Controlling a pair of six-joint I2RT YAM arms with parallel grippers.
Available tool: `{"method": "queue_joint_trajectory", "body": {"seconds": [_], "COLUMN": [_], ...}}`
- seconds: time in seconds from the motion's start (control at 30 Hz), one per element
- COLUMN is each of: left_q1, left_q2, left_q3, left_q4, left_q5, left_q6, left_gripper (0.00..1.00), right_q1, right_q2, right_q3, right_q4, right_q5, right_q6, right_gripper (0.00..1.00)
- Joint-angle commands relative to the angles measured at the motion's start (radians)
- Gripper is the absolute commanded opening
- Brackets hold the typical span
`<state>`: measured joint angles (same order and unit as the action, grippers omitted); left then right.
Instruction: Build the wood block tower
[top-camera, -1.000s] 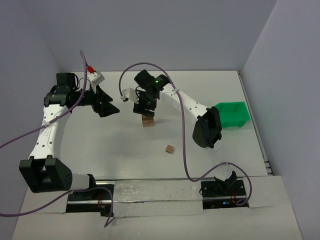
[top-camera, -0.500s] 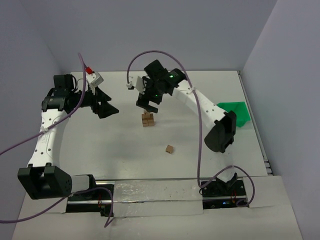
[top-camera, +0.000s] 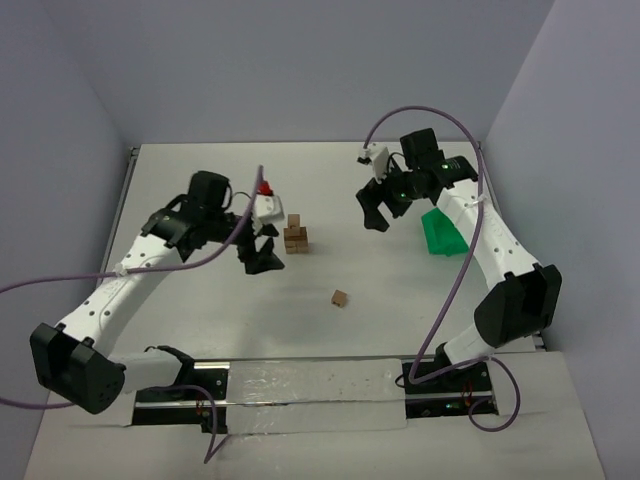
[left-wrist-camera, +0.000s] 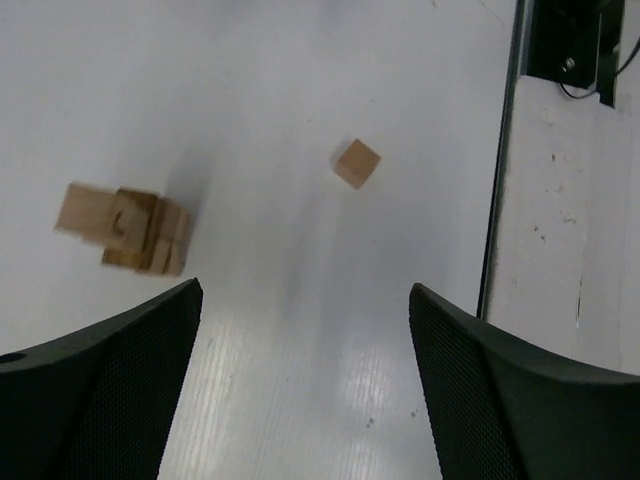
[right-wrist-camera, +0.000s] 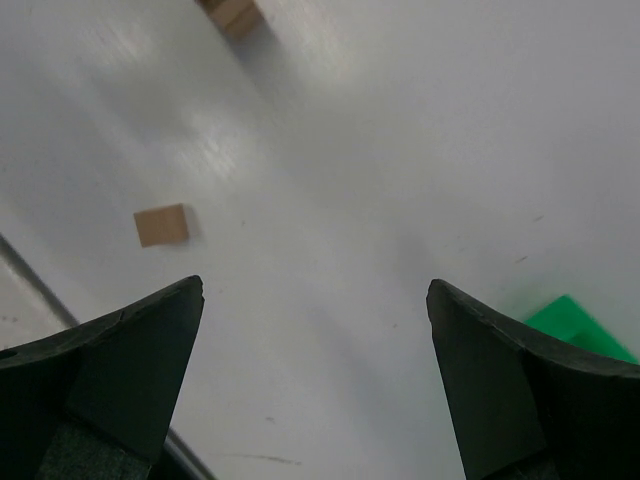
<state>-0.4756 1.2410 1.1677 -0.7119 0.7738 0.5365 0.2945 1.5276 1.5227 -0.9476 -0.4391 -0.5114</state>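
Note:
The wood block tower (top-camera: 296, 235) is a small stack of light-brown cubes near the table's middle; it also shows in the left wrist view (left-wrist-camera: 125, 228), and its edge shows in the right wrist view (right-wrist-camera: 232, 14). One loose cube (top-camera: 341, 298) lies nearer the front, seen in the left wrist view (left-wrist-camera: 356, 163) and in the right wrist view (right-wrist-camera: 161, 225). My left gripper (top-camera: 262, 250) (left-wrist-camera: 305, 300) is open and empty just left of the tower. My right gripper (top-camera: 378, 207) (right-wrist-camera: 315, 295) is open and empty, well right of the tower.
A bright green plastic bin (top-camera: 442, 232) sits at the right, partly behind my right arm; its corner shows in the right wrist view (right-wrist-camera: 580, 325). The table's front edge with a dark rail (left-wrist-camera: 500, 200) runs close in front of the loose cube.
My right gripper has left the tower top and swung right toward the bin. My left gripper has moved from the far left to beside the tower.

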Motion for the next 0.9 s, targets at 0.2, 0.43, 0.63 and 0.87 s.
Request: {"method": "queue_joint_trajectory", "body": {"seconds": [0.2,0.43,0.63,0.87], "left_q1": [-0.361,-0.429,-0.443,-0.452], "left_q2": [0.258,0.51,0.617,0.653], "left_q3": [0.031,0.154,0.183,0.152], "left_q4": [0.191,0.2,0.209,0.231], "left_q5": [-0.03,-0.089,-0.167,-0.201], "left_q6": [0.176,0.266,0.285,0.301], "left_gripper": [0.7,0.63,0.61,0.61], "right_q1": [-0.172,-0.238,-0.245,-0.248], "right_q2": [-0.19,-0.258,-0.297,-0.279], "right_q3": [-0.222,-0.305,-0.33,-0.325], "right_q4": [0.107,0.13,0.138,0.151], "right_q5": [-0.114,-0.129,-0.104,-0.122], "right_q6": [0.075,0.083,0.081,0.083], "right_gripper": [1.0,1.0,1.0,1.0]}}
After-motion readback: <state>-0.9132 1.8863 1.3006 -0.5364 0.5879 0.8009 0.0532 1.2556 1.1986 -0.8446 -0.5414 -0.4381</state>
